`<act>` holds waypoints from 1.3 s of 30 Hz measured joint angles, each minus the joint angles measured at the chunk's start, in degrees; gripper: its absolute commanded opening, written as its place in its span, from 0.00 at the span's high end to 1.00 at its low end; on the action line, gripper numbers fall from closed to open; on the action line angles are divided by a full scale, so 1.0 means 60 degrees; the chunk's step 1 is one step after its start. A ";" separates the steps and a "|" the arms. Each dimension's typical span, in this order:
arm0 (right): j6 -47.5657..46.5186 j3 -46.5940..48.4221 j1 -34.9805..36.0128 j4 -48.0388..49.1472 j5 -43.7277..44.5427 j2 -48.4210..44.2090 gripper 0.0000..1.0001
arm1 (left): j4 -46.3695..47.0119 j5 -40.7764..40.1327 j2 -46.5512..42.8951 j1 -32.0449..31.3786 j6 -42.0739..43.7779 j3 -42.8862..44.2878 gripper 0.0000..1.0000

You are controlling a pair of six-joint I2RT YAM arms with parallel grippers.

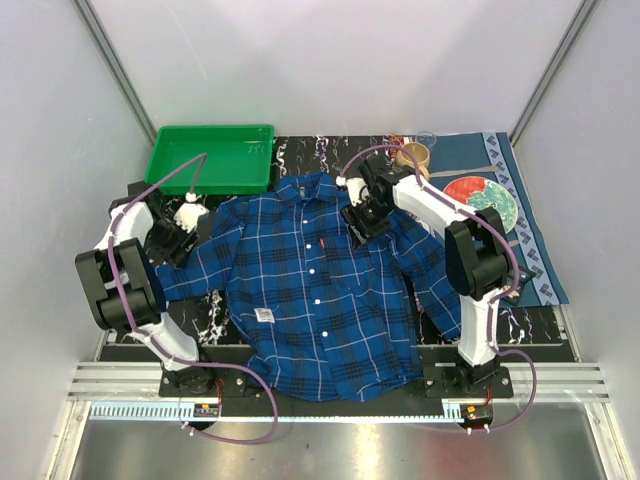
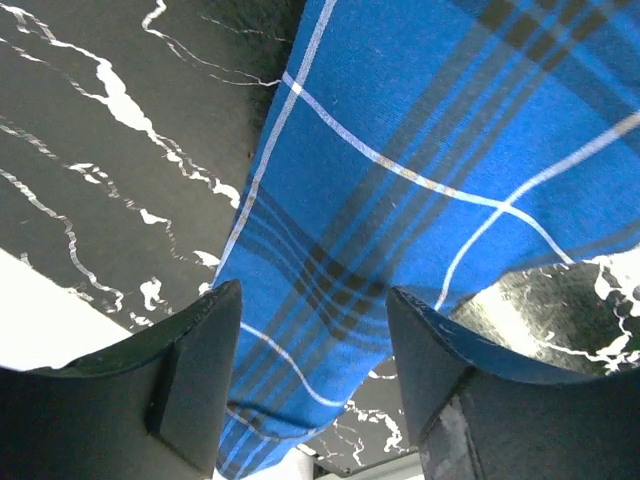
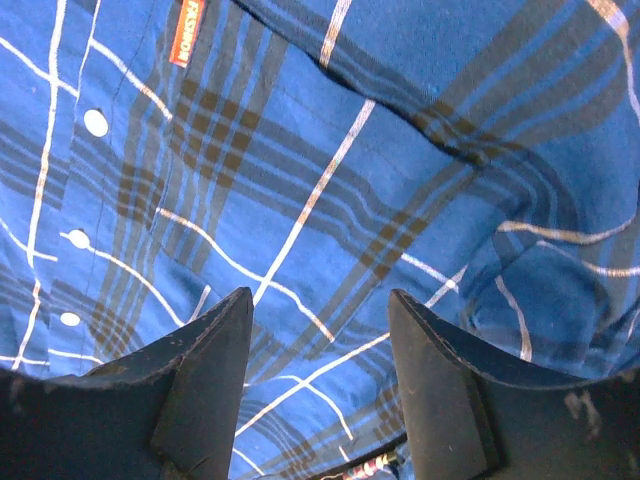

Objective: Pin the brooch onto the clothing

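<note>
The top view looks steeply down on the whole bench (image 1: 305, 152); both wrist views face down, close over the plaid shirt (image 1: 320, 300), which all 3 share.

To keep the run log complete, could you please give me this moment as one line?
shirt spread on table | left gripper open over sleeve | right gripper open over chest by pocket | brooch not in view

Red pocket tag (image 3: 186, 30) on shirt (image 3: 330, 180): white lettering, roughly "FASMOI", blurred. White label (image 1: 264, 315): illegible.
</note>
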 measured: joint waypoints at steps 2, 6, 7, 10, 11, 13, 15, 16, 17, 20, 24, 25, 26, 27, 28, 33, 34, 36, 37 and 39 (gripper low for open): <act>-0.0051 0.0120 0.0076 0.0058 0.0095 0.0222 0.38 | 0.0350 -0.0182 0.0302 0.0011 0.0022 -0.0204 0.50; -0.0160 0.0164 0.0095 0.0149 0.0353 0.0557 0.38 | 0.0761 -0.0627 0.0732 0.0208 0.0073 -0.0736 0.96; -0.0186 0.0164 0.0095 0.0157 0.0419 0.0627 0.38 | 0.0790 -0.0761 0.0816 0.0313 0.0058 -0.0801 1.00; -0.0255 0.0164 0.0095 0.0189 0.0572 0.0761 0.37 | 0.0976 -0.1362 0.1009 0.0882 0.0175 -0.0867 1.00; -0.0280 0.0164 0.0095 0.0193 0.0594 0.0790 0.38 | 0.1122 -0.1654 0.1016 0.1155 0.0208 -0.0874 1.00; -0.0313 0.0164 0.0095 0.0211 0.0747 0.0827 0.38 | 0.1494 -0.2251 0.1002 0.1690 0.0211 -0.0900 0.99; -0.0350 0.0164 0.0095 0.0215 0.0874 0.0852 0.38 | 0.1861 -0.2783 0.0943 0.2109 0.0215 -0.0936 0.67; -0.0361 0.0164 0.0095 0.0219 0.0936 0.0852 0.37 | 0.2076 -0.3013 0.0816 0.2291 0.0291 -0.1009 0.60; -0.0382 0.0164 0.0095 0.0219 0.0994 0.0852 0.38 | 0.2277 -0.3224 0.0583 0.2415 0.0248 -0.1147 0.54; -0.0390 0.0164 0.0095 0.0215 0.1049 0.0852 0.38 | 0.2499 -0.3453 -0.0525 0.2364 0.0306 -0.1548 0.40; -0.0404 0.0160 0.0076 0.0193 0.1071 0.0761 0.36 | 0.2433 -0.3297 -0.1836 0.1912 0.0226 -0.1530 0.24; -0.0426 0.0157 0.0058 0.0168 0.1049 0.0667 0.36 | 0.2288 -0.3064 -0.2106 0.1756 0.0219 -0.1464 0.23; -0.0426 0.0157 0.0025 0.0138 0.1027 0.0543 0.34 | 0.2087 -0.2739 -0.2331 0.1552 0.0222 -0.1377 0.22; -0.0426 0.0157 -0.0022 0.0131 0.0962 0.0423 0.34 | 0.1861 -0.2433 -0.2568 0.1319 0.0186 -0.1286 0.21; -0.0437 0.0157 -0.0102 0.0109 0.0885 0.0215 0.33 | 0.1621 -0.2055 -0.2794 0.1031 0.0160 -0.1188 0.21; -0.0532 0.0237 -0.0907 -0.0153 0.0539 -0.0907 0.31 | 0.0849 -0.0572 -0.3570 -0.1836 -0.0546 -0.0943 0.24; -0.0576 0.0251 -0.1129 -0.0233 0.0532 -0.1151 0.31 | 0.0823 -0.0368 -0.3548 -0.2430 -0.0769 -0.0943 0.26; -0.0699 0.0244 -0.1537 -0.0492 0.0528 -0.1610 0.30 | 0.0772 -0.0007 -0.3253 -0.3829 -0.1344 -0.0951 0.26; -0.0772 0.0186 -0.1759 -0.0583 0.0528 -0.1851 0.30 | 0.0801 0.0066 -0.3060 -0.4324 -0.1581 -0.0962 0.27; -0.0987 -0.0095 -0.2146 -0.0769 0.0565 -0.2415 0.28 | 0.0973 0.0146 -0.2579 -0.5260 -0.2080 -0.1089 0.28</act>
